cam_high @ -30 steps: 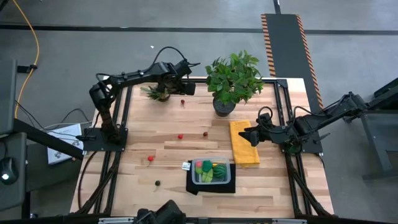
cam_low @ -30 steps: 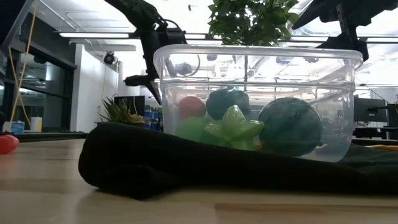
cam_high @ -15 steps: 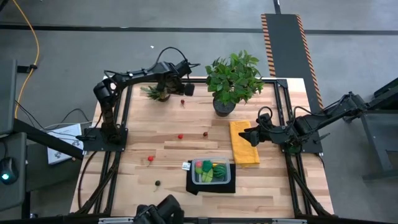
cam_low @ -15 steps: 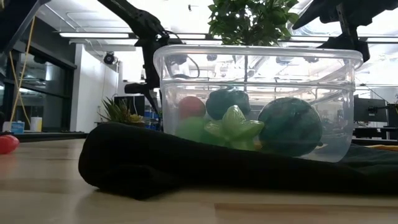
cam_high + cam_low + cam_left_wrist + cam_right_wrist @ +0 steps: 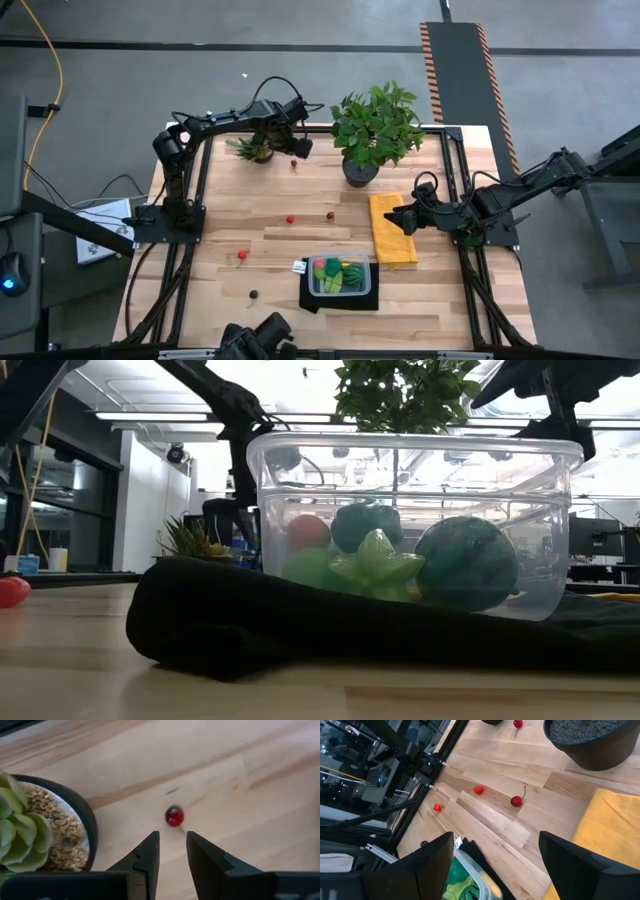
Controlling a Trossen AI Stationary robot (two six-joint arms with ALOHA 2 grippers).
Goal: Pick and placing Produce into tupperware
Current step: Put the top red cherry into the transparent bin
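A small red berry (image 5: 174, 816) lies on the wooden table near its far edge, beside a potted succulent (image 5: 30, 830). My left gripper (image 5: 172, 836) hangs just above the berry, pointing down, open by a narrow gap with nothing in it. The clear tupperware (image 5: 339, 275) rests on a black mat (image 5: 340, 298) near the front and holds green, yellow, pink and dark produce (image 5: 375, 565). Loose produce lies on the table: a red piece (image 5: 290, 219), a dark red cherry (image 5: 330, 215), another red piece (image 5: 242, 255) and a dark one (image 5: 254, 294). My right gripper (image 5: 400, 217) waits open above the yellow cloth (image 5: 392, 232).
A leafy potted plant (image 5: 375, 130) stands at the far middle, to the right of the berry. The succulent (image 5: 250, 150) stands close to the left of my left gripper. Black frame rails (image 5: 190, 200) run along both table sides.
My left gripper has come down toward the red berry beside the succulent and has rolled about its own axis. The berry and the other produce have not moved.
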